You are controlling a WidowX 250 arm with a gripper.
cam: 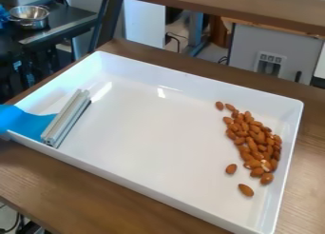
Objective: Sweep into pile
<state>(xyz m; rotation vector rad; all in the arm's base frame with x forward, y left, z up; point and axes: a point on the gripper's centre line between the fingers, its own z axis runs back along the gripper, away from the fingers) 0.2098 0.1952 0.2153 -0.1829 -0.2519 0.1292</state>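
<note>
Almonds [253, 139] lie in a loose heap along the right-hand wall of a white tray [152, 192], crowded together and partly overlapping, the heap running slantwise from the upper right of the tray floor down towards the near right corner. Two sit apart on the near side of the heap, and a couple more mark its far end. Well apart from them, at the tray's left end, a ridged metal bar [66, 118] rests aslant; a blue piece [30, 124] meets its left side and crosses the tray's rim to the picture's left edge. Whether the gripper is open or closed, I cannot tell. Beneath the tray is a brown wooden table [89, 192]; beyond, at upper left, a shiny metal pot [29, 16] stands on a dark surface.
</note>
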